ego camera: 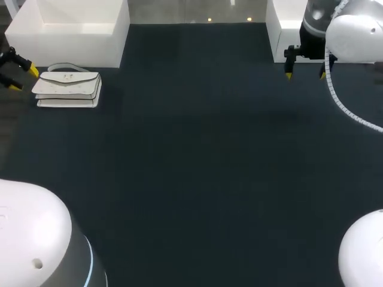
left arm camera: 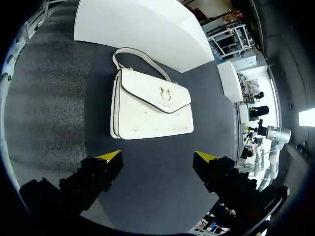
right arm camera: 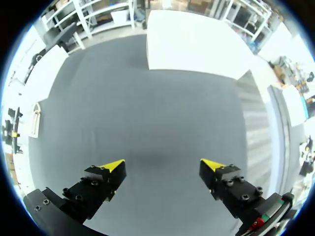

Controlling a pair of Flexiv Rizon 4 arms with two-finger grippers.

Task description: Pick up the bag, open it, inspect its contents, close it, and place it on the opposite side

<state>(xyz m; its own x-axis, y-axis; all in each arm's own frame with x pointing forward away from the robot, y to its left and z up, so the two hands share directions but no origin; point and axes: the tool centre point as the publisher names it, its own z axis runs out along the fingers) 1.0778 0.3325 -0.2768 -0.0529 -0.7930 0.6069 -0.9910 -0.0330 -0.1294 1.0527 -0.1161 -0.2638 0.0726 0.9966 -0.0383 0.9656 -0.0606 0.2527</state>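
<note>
1. Handbag (left arm camera: 152, 110) lies flat just ahead of the left pincer (left arm camera: 157, 157), which gapes wide, empty.
2. Its long axis runs across, from finger to finger.
3. Right pincer (right arm camera: 165, 166), likewise open and empty, hangs well apart across the bench (ego camera: 197, 149).

Soft, even light is coming from above. In the head view the dark tabletop (ego camera: 197, 149) is swallowing most of it and is showing hardly any shadow. The white box at far left (ego camera: 72, 30), the white box at far right (ego camera: 278, 30) and the shell of the right arm (ego camera: 356, 36) are glaring to near-featureless white. The bag (ego camera: 67, 88) is glowing bright against the dark surface. In the right wrist view the tabletop is looking much paler and greyer, with a soft dark patch lying just ahead of the right tool (right arm camera: 162, 164), whose yellow tips are catching the light. In the left wrist view the near box's straight edges are bowing.
</note>
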